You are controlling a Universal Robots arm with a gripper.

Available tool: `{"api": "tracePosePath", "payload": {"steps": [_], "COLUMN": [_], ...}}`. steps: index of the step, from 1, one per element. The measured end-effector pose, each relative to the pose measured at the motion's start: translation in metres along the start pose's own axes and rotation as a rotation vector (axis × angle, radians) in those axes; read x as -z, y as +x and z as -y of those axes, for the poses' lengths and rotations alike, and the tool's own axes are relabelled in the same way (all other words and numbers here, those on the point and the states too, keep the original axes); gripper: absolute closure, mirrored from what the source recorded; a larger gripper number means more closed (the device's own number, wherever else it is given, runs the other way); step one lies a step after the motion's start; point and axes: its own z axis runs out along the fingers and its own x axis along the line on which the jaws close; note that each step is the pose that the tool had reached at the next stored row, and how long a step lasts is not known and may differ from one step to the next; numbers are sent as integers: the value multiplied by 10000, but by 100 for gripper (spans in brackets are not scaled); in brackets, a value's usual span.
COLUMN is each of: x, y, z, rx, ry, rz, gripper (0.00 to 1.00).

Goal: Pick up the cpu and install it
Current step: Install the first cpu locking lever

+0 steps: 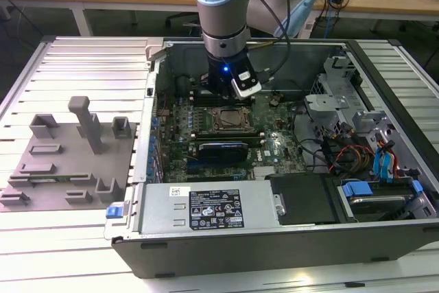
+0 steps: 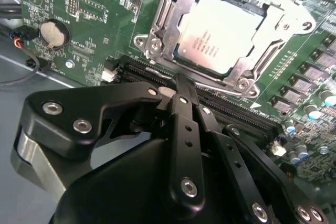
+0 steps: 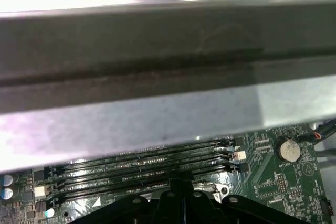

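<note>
CPU (image 2: 219, 34) is seated flat inside the socket frame (image 2: 157, 35), so placement looks done. Gripper (image 2: 178, 85) is held just beside the socket over the RAM slots (image 3: 142, 169), fingers together, empty.

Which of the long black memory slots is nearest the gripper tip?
The black slot running directly along the metal socket frame holding the silvery square cpu: the black gripper tip overlaps it in the second wrist view.
</note>
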Motion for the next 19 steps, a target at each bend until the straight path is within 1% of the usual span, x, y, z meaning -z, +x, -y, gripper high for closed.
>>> {"api": "tracePosePath", "payload": {"steps": [2, 4, 10, 19], "x": [-3, -5, -7, -16], "y": [11, 12, 13, 22], "z": [-4, -7, -11, -72], "rx": [11, -45, -770, -1114], "ry": [61, 78, 195, 249], "rz": [58, 79, 201, 258], "gripper": [89, 89, 89, 89]}}
